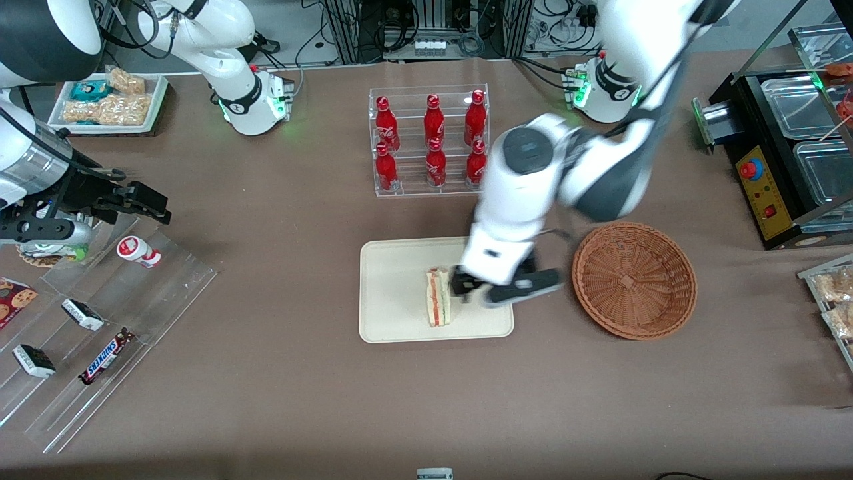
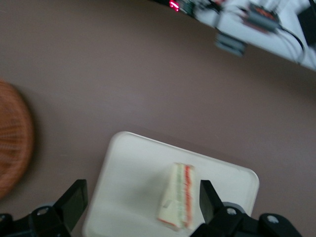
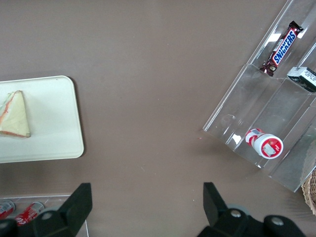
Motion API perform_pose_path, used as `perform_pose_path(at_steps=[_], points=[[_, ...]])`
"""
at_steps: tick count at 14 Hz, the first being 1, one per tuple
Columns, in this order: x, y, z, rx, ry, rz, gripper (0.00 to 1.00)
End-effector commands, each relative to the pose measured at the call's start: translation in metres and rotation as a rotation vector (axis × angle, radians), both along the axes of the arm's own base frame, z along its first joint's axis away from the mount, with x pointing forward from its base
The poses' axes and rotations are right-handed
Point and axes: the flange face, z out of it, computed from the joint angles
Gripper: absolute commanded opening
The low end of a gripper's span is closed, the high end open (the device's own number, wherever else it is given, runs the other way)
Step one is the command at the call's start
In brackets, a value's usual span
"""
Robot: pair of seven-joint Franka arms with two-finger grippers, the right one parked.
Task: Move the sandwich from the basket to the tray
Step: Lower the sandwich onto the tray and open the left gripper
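On the tray (image 1: 393,293) the sandwich (image 1: 438,297) stands on edge, its filling stripes facing up, near the middle; the basket (image 1: 634,280) looks empty. Gripper (image 2: 140,205) hovers above the end of the tray closest to the basket with fingers spread wide and nothing between them; the sandwich sits apart from both pads. Judged handling: light, soft bread, easily crushed, layers liable to slide, so any grip should be gentle across the flat bread faces, not the filling edge. Wrist view shows the open gap clearly, which the arm hides from the front. Right wrist view shows the wedge's triangular face; whether it leans slightly is hard to tell there.
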Motion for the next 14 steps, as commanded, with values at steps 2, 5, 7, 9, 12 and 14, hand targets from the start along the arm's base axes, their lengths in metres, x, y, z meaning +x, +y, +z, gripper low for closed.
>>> perform_pose_path(at_steps=[2, 5, 7, 9, 12, 14], points=[[-0.016, 0.134, 0.058, 0.088, 0.123, 0.151, 1.00], [-0.041, 0.229, 0.081, 0.101, 0.214, 0.022, 1.00], [-0.063, 0.266, 0.089, 0.095, 0.231, -0.096, 1.00], [-0.083, 0.319, 0.099, 0.043, 0.252, -0.188, 1.00], [-0.093, 0.355, 0.113, -0.007, 0.265, -0.307, 1.00], [-0.082, 0.361, 0.117, -0.006, 0.246, -0.305, 1.00]])
